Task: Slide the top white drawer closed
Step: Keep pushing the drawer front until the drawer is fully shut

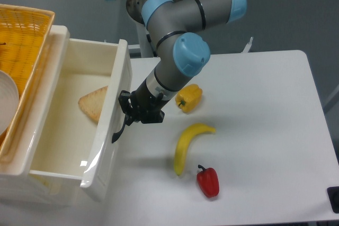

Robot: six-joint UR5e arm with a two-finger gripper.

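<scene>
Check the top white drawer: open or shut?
Open. The top white drawer is pulled far out, its inside showing with a toast slice lying in it. The pincer is at its front panel.

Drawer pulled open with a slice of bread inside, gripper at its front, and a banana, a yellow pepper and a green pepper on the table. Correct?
Not quite: the camera view shows the second pepper is red, not green. The rest stands.

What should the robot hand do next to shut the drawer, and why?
Probably push left against the drawer front. The drawer is pulled far out, with a slice of bread showing inside, and the gripper is already right at the drawer's front rim.
</scene>
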